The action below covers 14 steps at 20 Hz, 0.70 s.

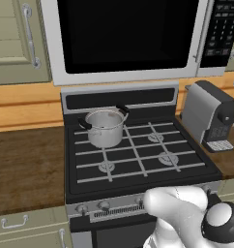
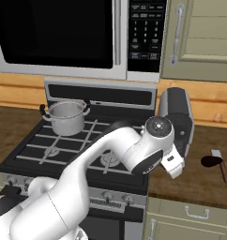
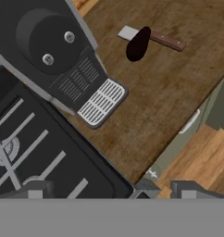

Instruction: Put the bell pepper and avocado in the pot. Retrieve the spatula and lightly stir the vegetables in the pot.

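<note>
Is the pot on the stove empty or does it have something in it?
Empty, as far as visible: the pot shows only bare steel inside.

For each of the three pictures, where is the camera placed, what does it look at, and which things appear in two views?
Left base view: behind-left, facing the stove and pot; arm at lower right.
Right base view: behind-right, same stove; arm crossing from lower left.
Hand view: on the hand, looking down at the counter; fingertips at the bottom.
Shared: spatula and coffee machine show in the right base and hand views.
</note>
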### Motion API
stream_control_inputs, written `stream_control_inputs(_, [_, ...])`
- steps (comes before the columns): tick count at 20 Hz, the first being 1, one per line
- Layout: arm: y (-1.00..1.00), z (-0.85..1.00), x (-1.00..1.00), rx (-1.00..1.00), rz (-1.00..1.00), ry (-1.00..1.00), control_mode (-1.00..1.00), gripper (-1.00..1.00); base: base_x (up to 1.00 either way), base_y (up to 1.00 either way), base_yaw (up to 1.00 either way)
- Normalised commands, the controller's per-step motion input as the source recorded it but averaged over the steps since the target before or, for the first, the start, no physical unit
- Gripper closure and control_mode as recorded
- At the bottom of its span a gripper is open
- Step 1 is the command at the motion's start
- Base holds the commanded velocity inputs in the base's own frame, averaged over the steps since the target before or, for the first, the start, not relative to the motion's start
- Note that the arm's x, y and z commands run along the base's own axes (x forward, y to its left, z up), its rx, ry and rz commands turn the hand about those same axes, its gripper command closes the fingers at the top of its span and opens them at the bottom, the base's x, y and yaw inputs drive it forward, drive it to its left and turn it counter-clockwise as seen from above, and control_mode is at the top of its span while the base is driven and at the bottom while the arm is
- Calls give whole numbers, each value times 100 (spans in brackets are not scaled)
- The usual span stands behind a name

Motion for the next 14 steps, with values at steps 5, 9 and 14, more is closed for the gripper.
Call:
stream_control_inputs(5, [-4,0,-18,0,-2,0,-100,-100,0,0,0])
stream_control_inputs(9, [-23,-1,-8,0,-1,0,100,-100,0,-24,0])
stream_control_inputs(14, [0,0,0,0,0,0,100,-100,1,-100,0])
